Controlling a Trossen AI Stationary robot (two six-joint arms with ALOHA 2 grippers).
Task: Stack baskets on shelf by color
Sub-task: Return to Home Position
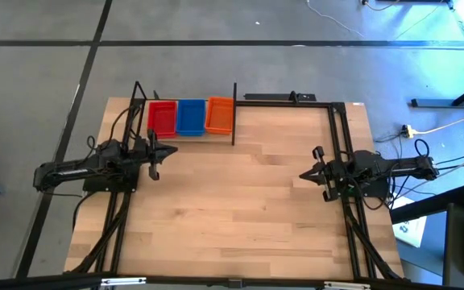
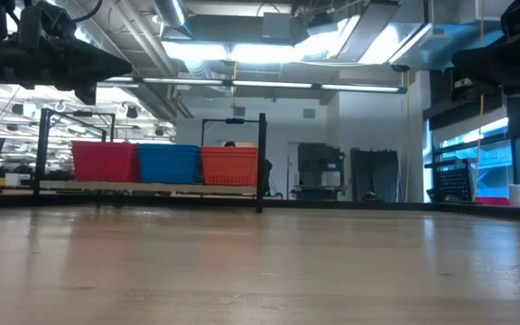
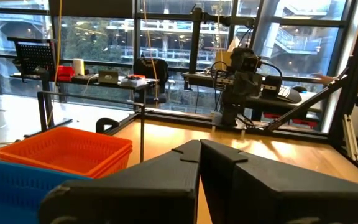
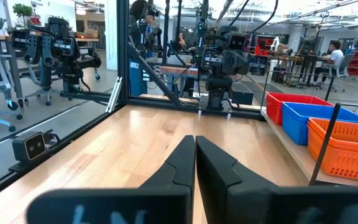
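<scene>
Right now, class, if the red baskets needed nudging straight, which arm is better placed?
Probably left. The left gripper hangs close in front of the red baskets; the right gripper waits far across the table.

The counter (image 1: 240, 209) lies open across its middle and near side — a wide passage. Only the shelf (image 1: 234, 113), with black posts, and its baskets (image 1: 190, 117) block the far-left edge.

No readable text, labels or numbers anywhere; distant signage possibly present, illegible.
</scene>
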